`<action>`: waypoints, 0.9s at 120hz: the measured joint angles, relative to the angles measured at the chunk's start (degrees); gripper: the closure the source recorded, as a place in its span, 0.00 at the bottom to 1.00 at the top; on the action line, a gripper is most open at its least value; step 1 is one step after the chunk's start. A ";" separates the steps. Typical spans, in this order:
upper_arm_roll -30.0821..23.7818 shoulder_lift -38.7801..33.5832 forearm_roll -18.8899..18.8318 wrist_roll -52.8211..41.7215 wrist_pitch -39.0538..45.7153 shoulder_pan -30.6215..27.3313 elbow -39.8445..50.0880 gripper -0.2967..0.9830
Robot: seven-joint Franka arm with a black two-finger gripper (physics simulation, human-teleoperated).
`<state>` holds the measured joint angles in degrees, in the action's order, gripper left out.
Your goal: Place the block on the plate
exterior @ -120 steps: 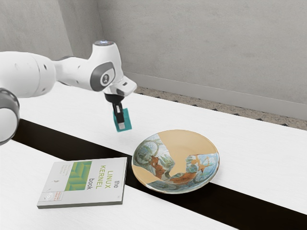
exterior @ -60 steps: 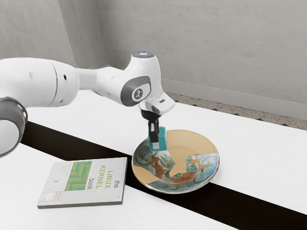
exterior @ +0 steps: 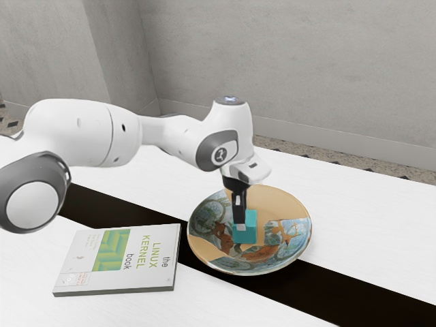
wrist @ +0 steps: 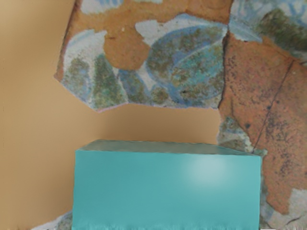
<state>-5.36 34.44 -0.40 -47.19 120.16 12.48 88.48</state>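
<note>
1 teal, sharp-edged block (wrist: 168,191) catches a pale sheen.

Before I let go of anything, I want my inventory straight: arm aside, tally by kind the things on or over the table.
Block: 1
Plate: 1
Book: 1
Total: 3

Side view angled down, close wrist view, sharing plate (exterior: 286,204), seemingly its middle
</note>
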 joint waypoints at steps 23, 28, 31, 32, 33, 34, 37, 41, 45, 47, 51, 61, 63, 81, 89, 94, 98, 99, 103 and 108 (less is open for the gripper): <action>0.01 -6.16 0.26 0.54 -0.72 -0.26 1.59 0.27; 0.14 -7.91 0.30 1.11 -1.57 -0.47 1.85 0.27; 0.32 -8.90 0.31 1.60 -2.28 -0.56 1.91 0.26; 0.38 -9.17 0.31 1.76 -2.52 -0.59 1.92 0.26; 0.60 -9.48 0.31 1.95 -2.79 -0.58 1.93 0.26; 0.79 -9.75 0.31 2.14 -3.05 -0.61 1.94 0.26; 1.60 -10.53 0.31 2.79 -3.96 -0.65 1.93 0.26; 2.58 -11.48 0.31 3.75 -5.25 -1.16 1.86 0.25; 3.17 -12.38 0.31 4.80 -6.50 -1.92 1.73 0.25; 3.36 -12.85 0.30 5.34 -7.15 -2.32 1.64 0.25; 3.67 -13.83 0.26 6.43 -8.44 -3.23 1.48 0.25; 5.32 -16.50 0.25 8.99 -11.30 -4.55 1.19 0.24; 5.81 -17.17 0.26 9.52 -11.93 -4.66 1.06 0.24; 7.56 -21.69 0.19 14.24 -18.51 -5.03 -1.90 0.24; 7.81 -23.33 0.12 16.02 -20.84 -5.10 -2.71 0.23; 7.86 -24.27 0.02 17.01 -21.95 -5.27 -2.71 0.23; 7.93 -24.73 -0.05 17.76 -22.69 -5.32 -2.66 0.23; 7.96 -24.81 -0.07 17.94 -22.86 -5.32 -2.65 0.23; 8.06 -25.02 -0.12 18.63 -23.47 -5.37 -2.62 0.23; 8.12 -25.15 -0.16 19.45 -24.09 -5.44 -2.61 0.23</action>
<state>2.76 9.29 -0.57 -27.75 96.07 7.04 85.88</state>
